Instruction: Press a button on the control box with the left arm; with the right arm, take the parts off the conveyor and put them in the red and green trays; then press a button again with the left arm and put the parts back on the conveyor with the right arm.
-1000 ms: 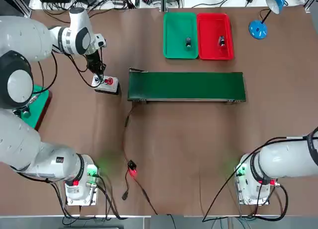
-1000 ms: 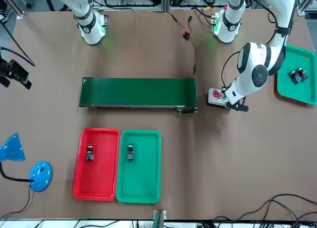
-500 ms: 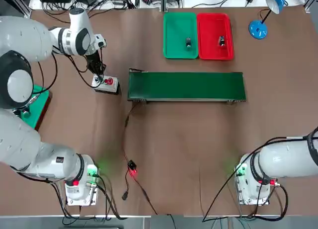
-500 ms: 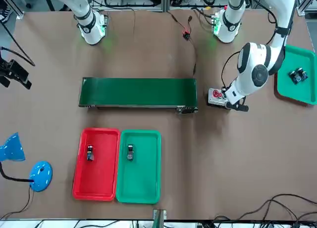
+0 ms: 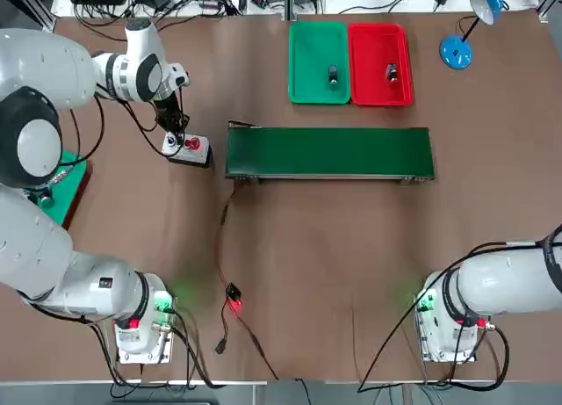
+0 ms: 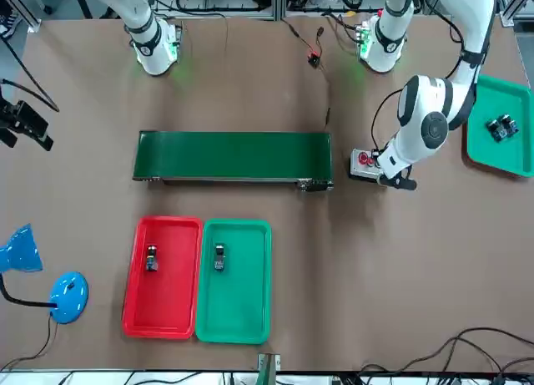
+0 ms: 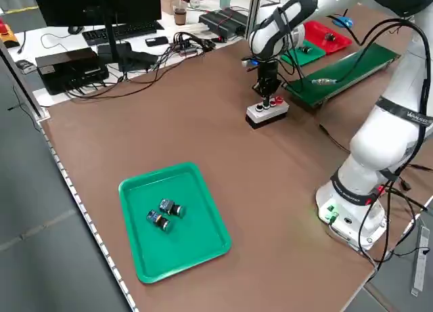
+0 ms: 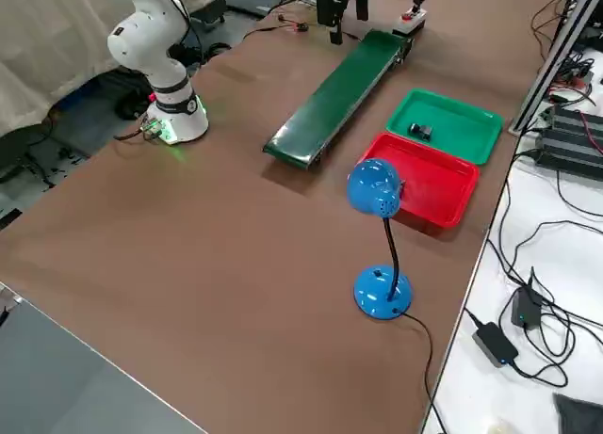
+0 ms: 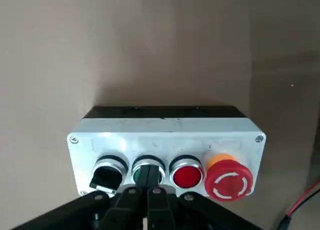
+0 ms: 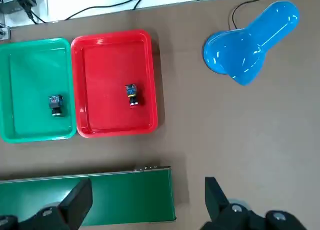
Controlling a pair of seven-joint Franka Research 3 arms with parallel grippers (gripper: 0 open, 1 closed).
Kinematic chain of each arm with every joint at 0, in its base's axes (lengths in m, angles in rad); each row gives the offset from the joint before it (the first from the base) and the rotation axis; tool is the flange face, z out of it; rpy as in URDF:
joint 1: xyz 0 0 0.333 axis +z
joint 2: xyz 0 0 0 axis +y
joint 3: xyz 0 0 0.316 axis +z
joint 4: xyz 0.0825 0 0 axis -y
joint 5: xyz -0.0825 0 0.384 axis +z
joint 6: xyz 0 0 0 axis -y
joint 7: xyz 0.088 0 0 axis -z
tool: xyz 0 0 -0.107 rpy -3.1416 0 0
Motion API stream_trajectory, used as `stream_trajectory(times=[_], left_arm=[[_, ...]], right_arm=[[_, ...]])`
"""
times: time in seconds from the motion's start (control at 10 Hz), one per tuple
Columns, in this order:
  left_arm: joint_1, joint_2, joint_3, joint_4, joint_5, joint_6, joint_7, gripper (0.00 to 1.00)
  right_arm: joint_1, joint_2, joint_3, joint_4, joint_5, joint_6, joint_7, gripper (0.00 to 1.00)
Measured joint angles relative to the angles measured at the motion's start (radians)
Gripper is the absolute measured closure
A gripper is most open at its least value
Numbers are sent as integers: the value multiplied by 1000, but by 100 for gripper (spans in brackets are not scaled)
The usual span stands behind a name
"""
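1. The closed left jaws hid part of the green button on the control box; whether they were touching it could not be told.
2. The right jaws stood open above the bench, outside the top view and cut by the front view's edge.
3. The left arm covered much of the side tray, to the robot's left of the left jaws and nearer its base; two parts lay in it.
4. Farther from the robot than the right jaws, and to their left, the red tray and green tray held one part each.
5. The conveyor lay between the two pairs of jaws.
6. Curved white arrows marked the red stop knob, just beside the left jaws.
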Motion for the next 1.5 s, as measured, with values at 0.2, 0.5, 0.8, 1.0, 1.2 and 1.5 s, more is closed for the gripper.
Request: stream_trajectory(times=[0.2,0.5,0.8,1.0,1.2,1.5], left_arm=[[0,-5,-14,5,0,-8,-11,97],[1,-70,-19,136,0,-195,-18,91],[34,-103,-13,399,0,-361,-17,56],[77,-104,-6,595,0,-505,-7,26],[79,-106,36,725,0,-617,-7,1],[70,-120,86,804,0,-726,-4,0]], right_arm=[[0,0,0,0,0,0,0,1],[0,0,0,0,0,0,0,1],[0,0,0,0,0,0,0,1],[1,0,1,0,0,1,0,1],[9,0,6,-1,0,3,-2,1],[36,12,9,-8,0,47,-2,1]])
